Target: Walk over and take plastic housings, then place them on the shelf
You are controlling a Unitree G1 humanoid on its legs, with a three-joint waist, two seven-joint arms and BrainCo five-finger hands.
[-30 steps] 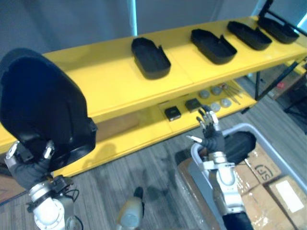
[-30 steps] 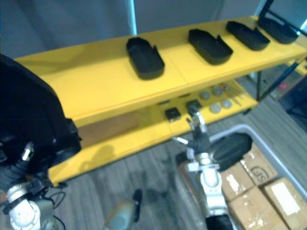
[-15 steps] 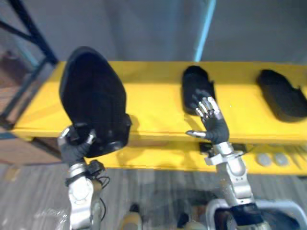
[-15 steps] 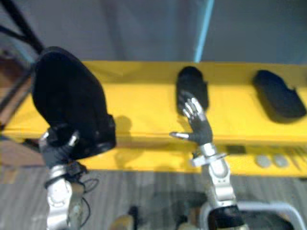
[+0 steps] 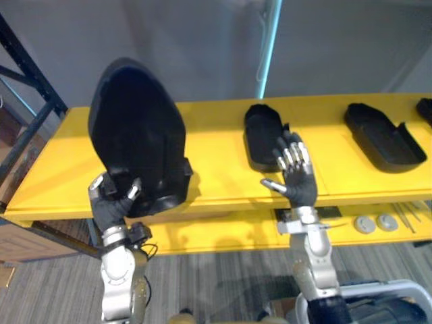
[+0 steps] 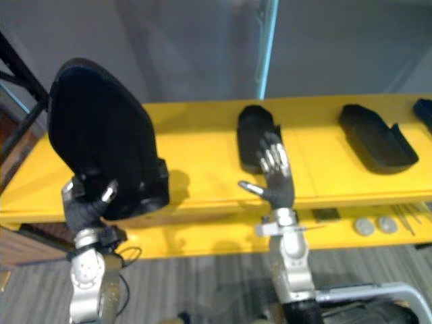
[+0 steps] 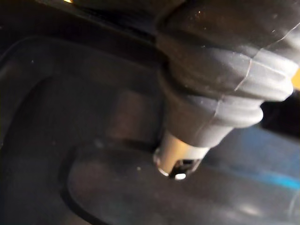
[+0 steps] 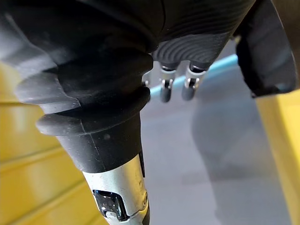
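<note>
**Held housing** (image 5: 138, 135): large black plastic shell, upright with its rounded end up, raised before the left part of the yellow shelf (image 5: 216, 158) and not set down on it.

**Left hand** (image 5: 111, 206): fingers curled round the shell's lower edge, gripping it from below. In the left wrist view the shell's dark wall lies close past the ribbed cover, and the fingertips are hidden there.

**Right hand** (image 5: 293, 179): wide open, fingers straight and pointing up, thumb out to the side, holding nothing. It stands in front of the shelf's front edge at mid-shelf. Its fingertips overlap the near end of a second housing (image 5: 260, 128) in the head views (contact can't be told).

**On shelf top:** the second housing lies open side up. A third housing (image 5: 381, 135) lies well apart to the robot's right. A fourth housing (image 5: 425, 108) is cut off at the view's edge.

**Lower level:** two round discs (image 5: 374, 223) lie side by side, w/ thin rods (image 5: 408, 216) just beside them, hard to make out.

**Behind:** a pale blue post (image 5: 270, 40) and a dark rack frame (image 5: 27, 74) at far left.
</note>
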